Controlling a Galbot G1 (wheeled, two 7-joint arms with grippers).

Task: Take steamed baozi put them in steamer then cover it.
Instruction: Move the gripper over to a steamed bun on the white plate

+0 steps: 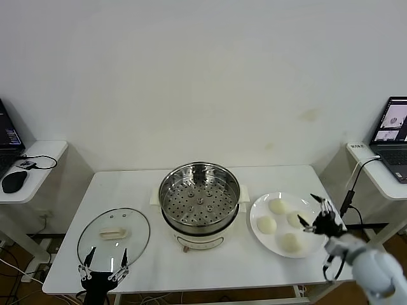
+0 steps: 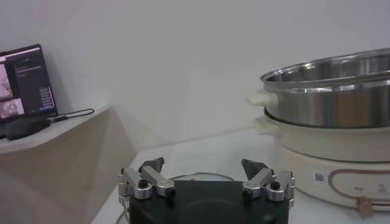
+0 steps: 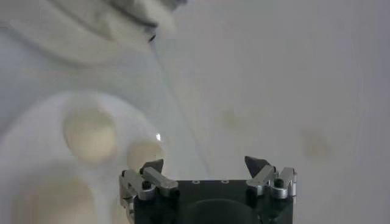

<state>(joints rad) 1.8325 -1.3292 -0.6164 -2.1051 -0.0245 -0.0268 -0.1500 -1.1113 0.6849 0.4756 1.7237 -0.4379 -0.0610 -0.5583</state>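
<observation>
The steamer (image 1: 219, 178) stands uncovered at the table's middle, its perforated tray bare. To its left the glass cover (image 1: 114, 236) lies flat on the table. Several steamed baozi (image 1: 277, 206) rest on a white plate (image 1: 255, 215) to the steamer's right. My left gripper (image 1: 105, 255) hovers open at the cover's near edge. In the left wrist view that gripper (image 2: 203, 164) is empty, with the cover's rim (image 2: 201, 177) just beyond and the steamer (image 2: 332, 91) farther on. My right gripper (image 1: 307, 208) hangs open over the plate's right edge. My right gripper (image 3: 205, 163) is empty, baozi (image 3: 90, 135) ahead.
The white table (image 1: 146, 184) carries everything. Side shelves flank it: the left one holds a mouse (image 1: 14, 182) and laptop (image 2: 24, 82), the right one another laptop (image 1: 395, 136). A cable (image 1: 351, 190) hangs close beside the right arm.
</observation>
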